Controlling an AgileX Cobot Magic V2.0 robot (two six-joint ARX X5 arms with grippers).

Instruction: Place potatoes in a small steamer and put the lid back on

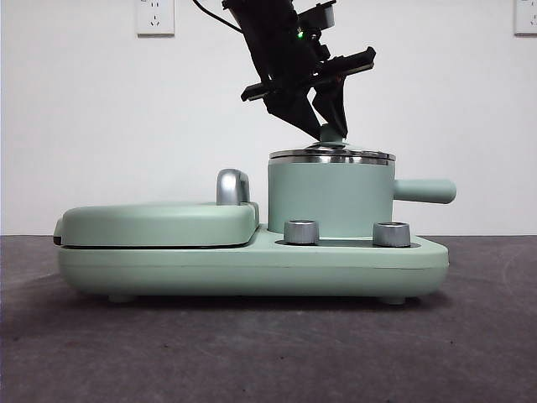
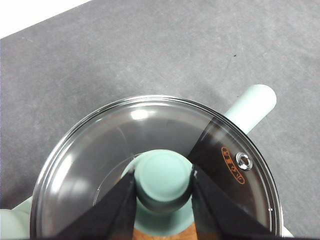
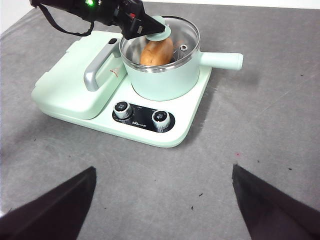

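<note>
The mint-green steamer pot (image 1: pixel 331 197) stands on the cooker base, its stubby handle (image 1: pixel 424 191) pointing right. The glass lid (image 2: pixel 100 165) rests on its steel rim. My left gripper (image 1: pixel 330 128) comes down from above and is shut on the lid's green knob (image 2: pixel 164 177). The orange-brown potato (image 3: pixel 156 52) lies inside the pot, seen through the glass in the right wrist view; a sliver of it also shows in the left wrist view (image 2: pixel 165 234). My right gripper (image 3: pixel 162 200) is open and empty, held high in front of the cooker.
The mint-green cooker base (image 1: pixel 252 264) carries two steel dials (image 1: pixel 302 232) at its front. A flat griddle cover (image 1: pixel 159 222) with a chrome handle (image 1: pixel 232 186) sits left of the pot. Grey tabletop (image 3: pixel 250 125) lies all around.
</note>
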